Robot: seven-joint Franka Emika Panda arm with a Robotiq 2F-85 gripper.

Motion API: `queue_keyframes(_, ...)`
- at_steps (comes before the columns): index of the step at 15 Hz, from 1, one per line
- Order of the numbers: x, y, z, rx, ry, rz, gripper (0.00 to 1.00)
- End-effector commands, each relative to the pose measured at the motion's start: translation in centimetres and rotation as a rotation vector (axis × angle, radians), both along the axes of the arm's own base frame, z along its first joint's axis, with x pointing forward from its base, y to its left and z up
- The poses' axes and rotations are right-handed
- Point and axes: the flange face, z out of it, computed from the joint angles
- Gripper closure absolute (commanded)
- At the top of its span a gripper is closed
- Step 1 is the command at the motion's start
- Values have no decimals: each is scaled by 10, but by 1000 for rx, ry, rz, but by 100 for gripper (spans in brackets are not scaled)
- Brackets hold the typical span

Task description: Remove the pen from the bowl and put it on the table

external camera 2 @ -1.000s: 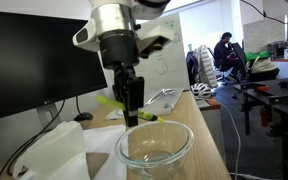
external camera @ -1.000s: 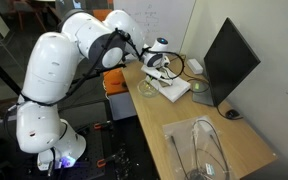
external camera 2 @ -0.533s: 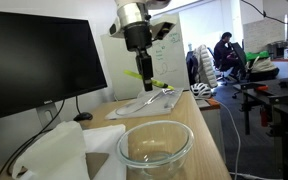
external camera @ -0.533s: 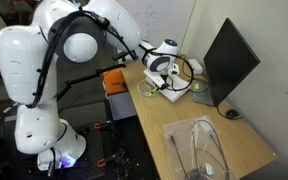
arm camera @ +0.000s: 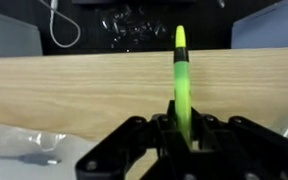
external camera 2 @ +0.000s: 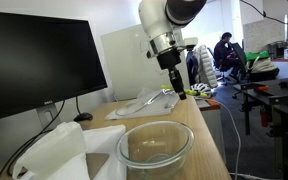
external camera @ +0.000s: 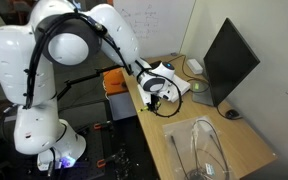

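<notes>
- Far left in an exterior view: flat black monitor (external camera 2: 34, 60), rectangular, dull-screened, upright on the table (external camera 2: 206, 125); rumpled white paper (external camera 2: 59, 150) beneath it
- Next along: round bowl (external camera 2: 129, 150) of clear glass, smooth-rimmed, close to the lens, just beside the paper
- Further right: glossy white rounded arm (external camera 2: 174, 12) bending down to the gripper (external camera 2: 177, 88), well apart from the bowl, low over the light-brown wood
- In the wrist view: slim neon-green pen (arm camera: 180, 65), straight and smooth; pinched between black angular fingers (arm camera: 162, 125), narrowed tight on its barrel; outside the bowl, above the faint lengthwise grain of the table; contact between tip and wood impossible to tell
</notes>
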Motion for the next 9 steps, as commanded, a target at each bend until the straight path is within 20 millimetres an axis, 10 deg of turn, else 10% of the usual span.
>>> queue_keyframes(1, -1, 2, -22, -8, 14, -200, 98)
queue_keyframes(3, 0, 4, -33, -3, 30, -307, 98)
queue_keyframes(4, 1, 5, -36, 0, 24, -353, 66)
queue_keyframes(9, 12, 9, -24, 42, -66, -409, 35)
